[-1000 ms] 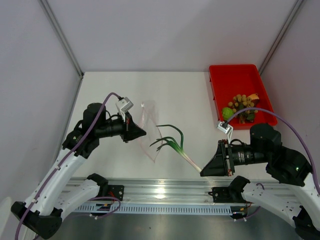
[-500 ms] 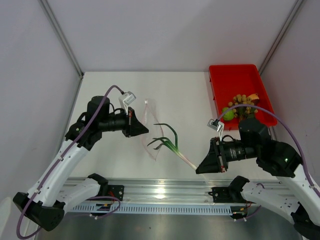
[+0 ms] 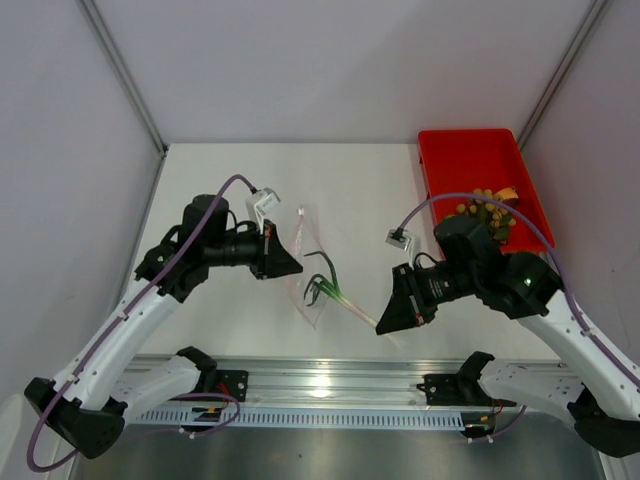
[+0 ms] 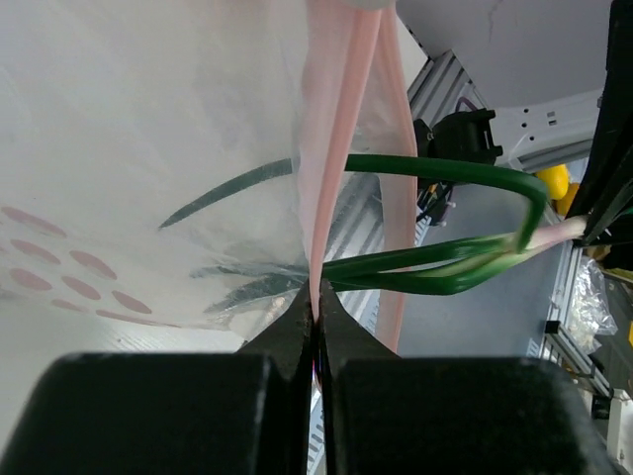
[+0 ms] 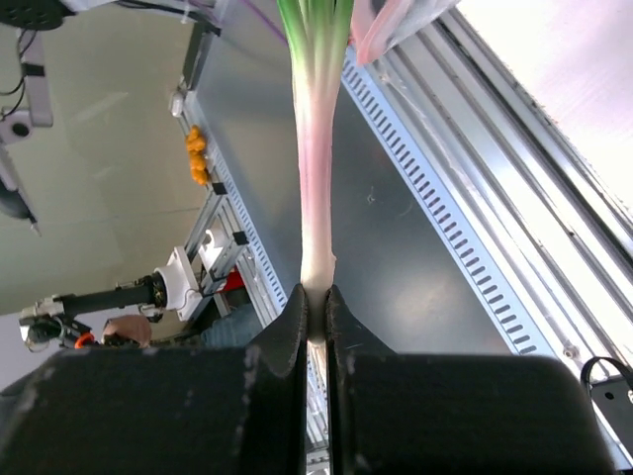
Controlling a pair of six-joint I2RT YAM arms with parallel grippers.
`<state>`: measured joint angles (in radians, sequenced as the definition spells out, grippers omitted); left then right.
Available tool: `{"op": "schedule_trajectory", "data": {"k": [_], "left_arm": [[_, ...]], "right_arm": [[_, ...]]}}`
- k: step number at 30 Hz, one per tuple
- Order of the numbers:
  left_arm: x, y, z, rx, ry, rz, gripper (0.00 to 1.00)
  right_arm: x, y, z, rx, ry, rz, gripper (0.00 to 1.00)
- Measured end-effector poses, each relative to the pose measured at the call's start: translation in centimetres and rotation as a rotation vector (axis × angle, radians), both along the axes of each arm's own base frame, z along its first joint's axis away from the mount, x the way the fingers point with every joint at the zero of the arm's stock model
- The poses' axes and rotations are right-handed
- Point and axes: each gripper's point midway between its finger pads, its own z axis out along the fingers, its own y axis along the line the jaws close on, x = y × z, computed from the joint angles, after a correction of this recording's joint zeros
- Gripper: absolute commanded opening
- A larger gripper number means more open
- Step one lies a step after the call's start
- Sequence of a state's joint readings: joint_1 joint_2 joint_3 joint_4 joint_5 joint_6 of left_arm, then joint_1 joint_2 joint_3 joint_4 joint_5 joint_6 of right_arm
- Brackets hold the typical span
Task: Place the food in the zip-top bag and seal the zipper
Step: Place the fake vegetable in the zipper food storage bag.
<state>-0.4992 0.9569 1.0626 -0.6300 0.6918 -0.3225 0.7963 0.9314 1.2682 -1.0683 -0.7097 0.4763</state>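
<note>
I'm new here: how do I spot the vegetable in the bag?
Over the table, between the arms, hangs a clear bag. The green onion pokes into it, pale end in the right gripper: the only long green stalk, unlike the tray's round fruits.

One zip-top bag [image 3: 306, 245], pinched at its left by left pincer [image 3: 296, 265]; green onion [image 3: 328, 290], partly inside, held at its right by right pincer [image 3: 381, 325].

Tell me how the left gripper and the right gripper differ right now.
The left gripper pinches the zip-top bag's pinkish zipper; the right gripper pinches the green onion's pale root end. The left gripper sits left of the bag, the right gripper to its right. Both are shut.
</note>
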Motion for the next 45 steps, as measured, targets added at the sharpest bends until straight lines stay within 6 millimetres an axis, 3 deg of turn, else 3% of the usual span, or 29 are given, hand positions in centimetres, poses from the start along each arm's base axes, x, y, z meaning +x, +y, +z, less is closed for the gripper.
{"op": "schedule_trajectory", "data": {"k": [12, 21, 25, 31, 41, 43, 44, 45], "left_arm": [[-0.4, -1.4, -0.9, 0.076, -0.056, 0.066, 0.01], [0.8, -1.9, -2.3, 0.117, -0.035, 0.230, 0.01], [1.4, -2.7, -2.7, 0.120, -0.012, 0.286, 0.01], [2.1, -4.5, -3.3, 0.129, 0.046, 0.298, 0.01], [1.1, -6.0, -1.4, 0.054, 0.078, 0.223, 0.01], [0.8, -6.2, -1.3, 0.047, 0.090, 0.208, 0.01], [0.7, -6.2, -1.3, 0.042, 0.094, 0.201, 0.01], [0.6, -6.3, -1.2, 0.036, 0.100, 0.198, 0.01]], "right_arm": [[4.8, 3.5, -2.3, -0.162, 0.144, -0.109, 0.00], [8.8, 5.9, -1.9, -0.104, 0.203, -0.300, 0.00], [10.8, 6.8, -2.9, -0.088, 0.211, -0.395, 0.00], [14.0, 8.0, -5.3, -0.107, 0.112, -0.509, 0.00], [14.0, 9.6, -10.7, -0.248, -0.233, -0.509, 0.00], [14.2, 8.9, -12.1, -0.291, -0.270, -0.516, 0.07], [14.3, 8.6, -12.6, -0.309, -0.284, -0.521, 0.16], [14.4, 8.3, -13.0, -0.326, -0.298, -0.525, 0.34]]}}
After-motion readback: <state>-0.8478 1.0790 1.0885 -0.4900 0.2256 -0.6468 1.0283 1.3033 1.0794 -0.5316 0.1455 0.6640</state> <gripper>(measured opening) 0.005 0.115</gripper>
